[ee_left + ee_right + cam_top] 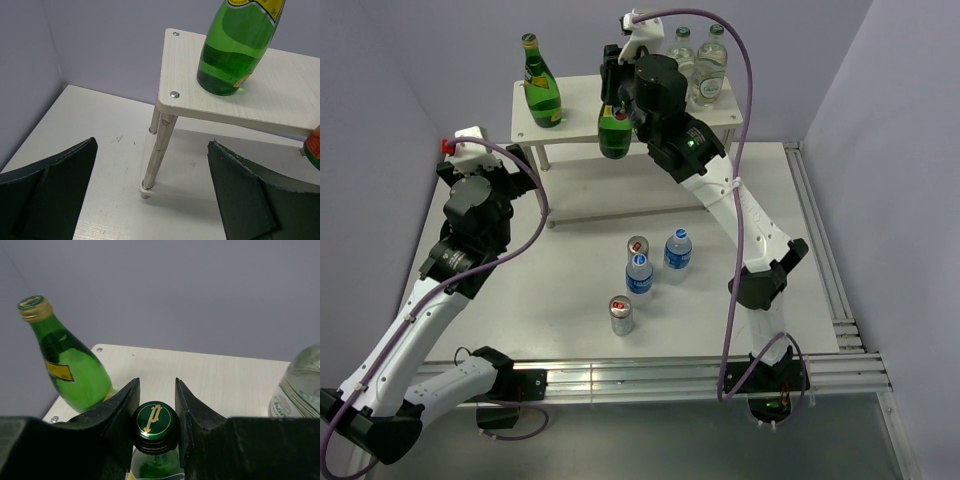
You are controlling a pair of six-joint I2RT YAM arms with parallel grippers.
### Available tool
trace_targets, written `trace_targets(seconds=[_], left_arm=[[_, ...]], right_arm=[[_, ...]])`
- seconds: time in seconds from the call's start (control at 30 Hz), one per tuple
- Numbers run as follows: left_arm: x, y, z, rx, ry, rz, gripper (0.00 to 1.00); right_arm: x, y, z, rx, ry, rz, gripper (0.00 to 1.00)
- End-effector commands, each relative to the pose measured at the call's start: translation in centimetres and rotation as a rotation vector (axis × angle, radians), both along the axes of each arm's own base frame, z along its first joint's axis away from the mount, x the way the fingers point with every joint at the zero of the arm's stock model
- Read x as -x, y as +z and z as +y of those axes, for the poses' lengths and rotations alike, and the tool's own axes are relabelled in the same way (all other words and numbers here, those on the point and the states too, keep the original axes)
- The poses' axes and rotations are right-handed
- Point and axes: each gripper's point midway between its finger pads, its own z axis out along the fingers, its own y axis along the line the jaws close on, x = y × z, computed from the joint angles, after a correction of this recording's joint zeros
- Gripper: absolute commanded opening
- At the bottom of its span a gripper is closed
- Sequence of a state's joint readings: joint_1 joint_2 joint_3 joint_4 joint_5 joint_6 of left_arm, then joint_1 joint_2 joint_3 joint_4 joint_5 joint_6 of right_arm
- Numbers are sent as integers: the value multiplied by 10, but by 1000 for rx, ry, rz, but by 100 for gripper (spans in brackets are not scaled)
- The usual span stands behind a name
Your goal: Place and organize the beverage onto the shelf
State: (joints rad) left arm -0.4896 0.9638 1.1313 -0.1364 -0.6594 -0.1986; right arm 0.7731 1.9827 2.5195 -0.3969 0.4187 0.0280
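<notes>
Green bottle (155, 422): neck pinched in our right hand (156, 396), at the near edge of the shelf (582, 100) top board; seated or not, we cannot tell. Risk: released short, it topples to the desk (550, 290). Room: bare board between second green bottle (542, 92), left, and clear bottles (710, 68), far right. Left hand (152, 200): wide, empty.
</notes>
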Motion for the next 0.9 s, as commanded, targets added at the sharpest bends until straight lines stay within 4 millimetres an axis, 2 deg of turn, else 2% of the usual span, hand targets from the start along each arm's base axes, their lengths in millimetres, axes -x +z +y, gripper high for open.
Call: trace_targets(seconds=[0.0,0.17,0.4,0.7,0.87], left_arm=[[3,10,2,28,-1,-42,99],[1,8,-1,28,-17,-33,99],[-2,5,-3,22,-21,-20,99],[-6,-2,-6,16,-26,0,99],[-9,-7,-7,12,-27,14,99]], right_arm=[[47,127,-27,-286,62,-308,0],[40,132,-22,-299,54,-354,0],[37,146,-28,-349,46,-415,0],[-10,105,-12,-260,-28,-407,0],[-24,97,-9,-232,-59,-440,0]])
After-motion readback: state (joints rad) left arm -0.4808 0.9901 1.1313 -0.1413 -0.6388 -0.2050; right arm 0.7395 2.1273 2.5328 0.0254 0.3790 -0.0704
